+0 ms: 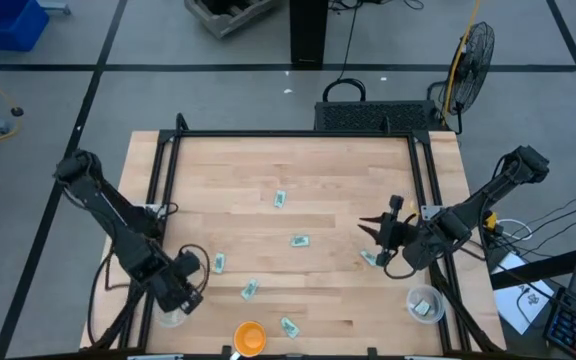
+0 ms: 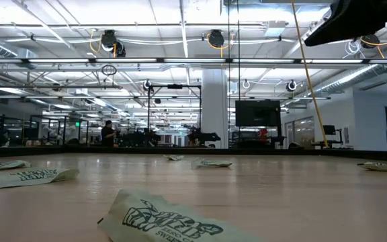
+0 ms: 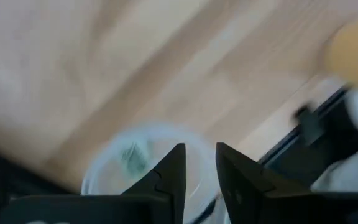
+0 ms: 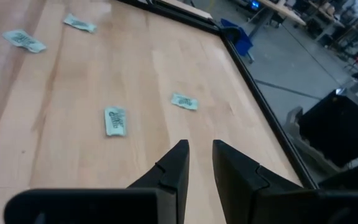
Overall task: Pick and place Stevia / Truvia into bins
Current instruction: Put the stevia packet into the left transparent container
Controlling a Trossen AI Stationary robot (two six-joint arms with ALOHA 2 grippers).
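Several pale green and white sachets lie flat on the wooden table: one (image 1: 280, 199), one (image 1: 299, 241), one (image 1: 218, 263), and others nearer the front. My left gripper (image 1: 188, 283) (image 3: 199, 155) hovers over the left clear cup (image 1: 171, 316) (image 3: 104, 163), its fingers a narrow gap apart and empty. A sachet (image 3: 129, 157) lies inside that cup. My right gripper (image 1: 373, 228) (image 4: 199, 149) hangs above the table's right half, also narrowly open and empty, with a sachet (image 1: 370, 258) just beside it. The right cup (image 1: 425, 305) holds sachets.
An orange bowl (image 1: 249, 337) sits at the near edge between the cups. A black frame rail (image 1: 158, 200) borders the table on its left, far and right sides. Sachets (image 4: 115, 121) (image 4: 184, 101) lie ahead of the right gripper. A sachet (image 2: 160, 222) lies close to the low camera.
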